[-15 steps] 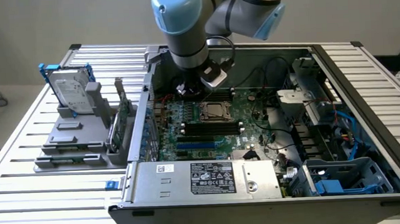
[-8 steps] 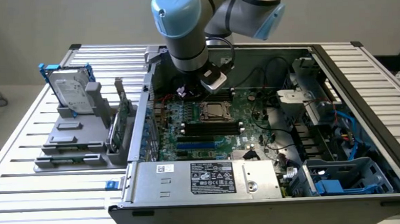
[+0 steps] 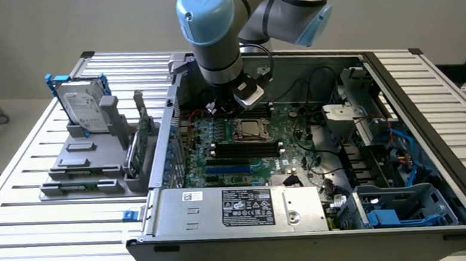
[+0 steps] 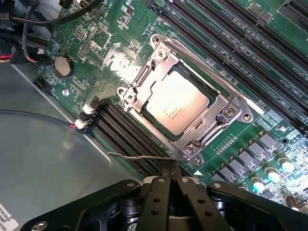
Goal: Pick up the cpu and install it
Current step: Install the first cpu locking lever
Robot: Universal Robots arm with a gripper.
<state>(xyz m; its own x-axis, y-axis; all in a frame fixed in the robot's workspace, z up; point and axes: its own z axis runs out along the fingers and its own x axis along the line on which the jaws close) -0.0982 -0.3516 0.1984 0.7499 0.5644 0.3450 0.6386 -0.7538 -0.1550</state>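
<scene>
The cpu [image 4: 175, 103] is a small square chip with a pale silver top. It lies flat inside the metal-framed socket [image 4: 226, 111] on the green motherboard, and the frame sits over its edges. In the exterior view the cpu [image 3: 251, 128] sits mid-board inside the open computer case. My gripper [image 4: 171, 169] is shut, its black fingers pressed together with nothing seen between them. Its tips are just beside the socket's thin wire lever [image 4: 139, 156]; I cannot tell whether they touch it. In the exterior view the gripper [image 3: 243, 104] hangs low over the board just behind the socket.
Black memory slots [image 3: 246, 149] flank the socket. A grey power supply [image 3: 245, 207] fills the case front, with a blue drive cage [image 3: 404, 208] at the exterior view's right. Outside the case, a hard drive [image 3: 84, 105] in a blue frame stands on a grey fixture. Cables [image 4: 29, 29] run near the board's edge.
</scene>
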